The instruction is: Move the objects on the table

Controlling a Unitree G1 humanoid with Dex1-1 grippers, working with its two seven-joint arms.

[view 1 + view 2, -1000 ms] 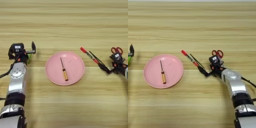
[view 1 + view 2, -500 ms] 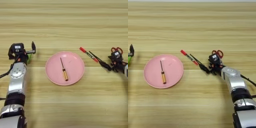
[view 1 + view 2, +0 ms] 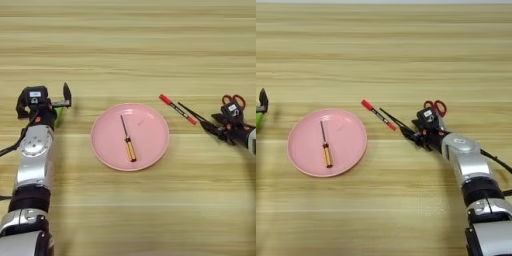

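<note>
Wooden table: right fingers at black sticks (grip unclear); left fingers apart.

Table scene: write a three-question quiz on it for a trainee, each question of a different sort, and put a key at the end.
1. True or false: the amber-handled screwdriver lies on the pink plate.
2. Multiple choice: which thing lies nearest the right gripper? A. the plate B. the red-handled scissors C. the screwdriver
3. Fill in: the red-capped pen lies on the table, to the ____ of the plate as the robot sees it.

Key
1. True: it lies near the plate's middle.
2. B: the scissors lie just behind the right gripper, and the pen is also close by. The left gripper is parked at the far left.
3. Right.
</note>
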